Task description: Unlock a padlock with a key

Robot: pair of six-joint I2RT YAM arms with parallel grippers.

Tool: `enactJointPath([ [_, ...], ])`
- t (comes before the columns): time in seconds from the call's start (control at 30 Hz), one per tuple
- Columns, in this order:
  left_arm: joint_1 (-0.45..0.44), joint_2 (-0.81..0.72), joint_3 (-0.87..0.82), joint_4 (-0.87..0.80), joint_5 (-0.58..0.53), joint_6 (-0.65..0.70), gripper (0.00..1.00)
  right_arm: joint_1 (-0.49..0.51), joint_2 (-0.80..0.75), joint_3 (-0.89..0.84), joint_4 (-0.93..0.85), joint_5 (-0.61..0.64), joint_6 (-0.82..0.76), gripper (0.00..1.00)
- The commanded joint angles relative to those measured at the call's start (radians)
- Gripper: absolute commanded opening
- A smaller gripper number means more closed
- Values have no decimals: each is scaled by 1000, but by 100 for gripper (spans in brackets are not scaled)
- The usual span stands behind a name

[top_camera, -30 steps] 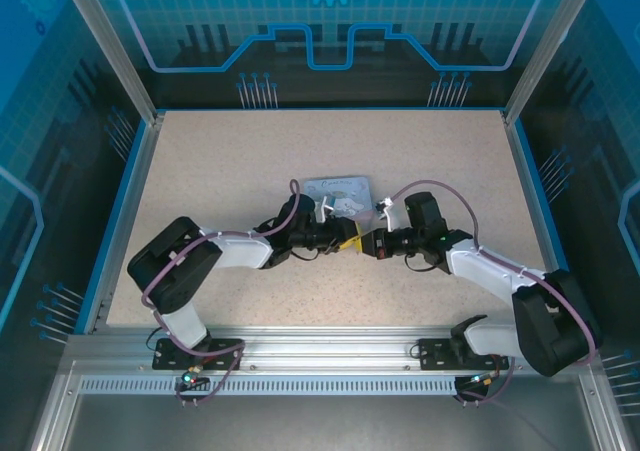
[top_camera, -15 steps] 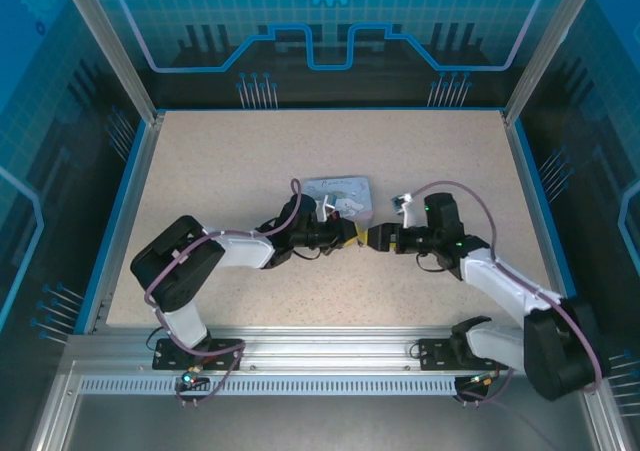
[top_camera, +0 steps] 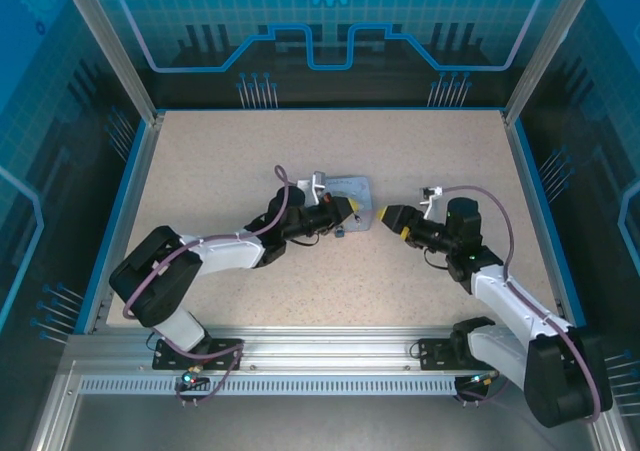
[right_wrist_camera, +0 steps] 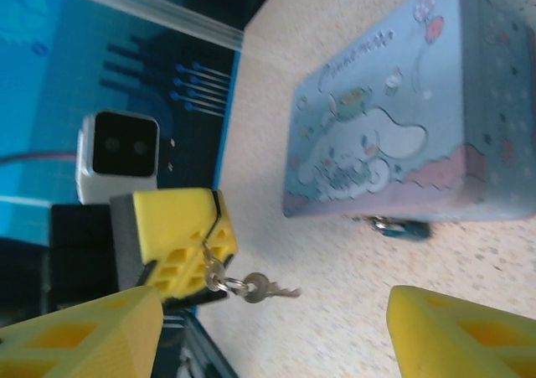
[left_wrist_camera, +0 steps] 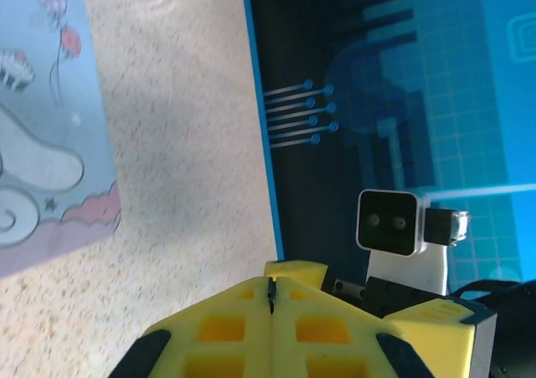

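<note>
Speckled beige counter [top_camera: 230,161], blue walls around. Left end effector [right_wrist_camera: 213,240] is pinched closed on the dangling key [right_wrist_camera: 272,291]. Right end effector [right_wrist_camera: 268,328] gapes wide, empty. Padlock [right_wrist_camera: 402,227] lies against the box's [right_wrist_camera: 385,143] near edge.

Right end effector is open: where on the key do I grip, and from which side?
Probably the key by its head, beside the ring pinched in the shut left end effector. Its blade hangs down, unobstructed, so bring the right end effector straight in from the right, blade left free.
</note>
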Motion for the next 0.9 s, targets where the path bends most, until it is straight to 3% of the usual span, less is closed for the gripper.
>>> enactJointPath([
  [0.0,5,-25,-15,124,-101,39,0,14,43,23,187,35,151,68],
  [0.33,-2,1,-71,338,-225,17,0,120,188,118,321,95,204,60],
  [0.87,-4,12,-74,366,-245,0,0,206,331,186,411,95,219,41],
])
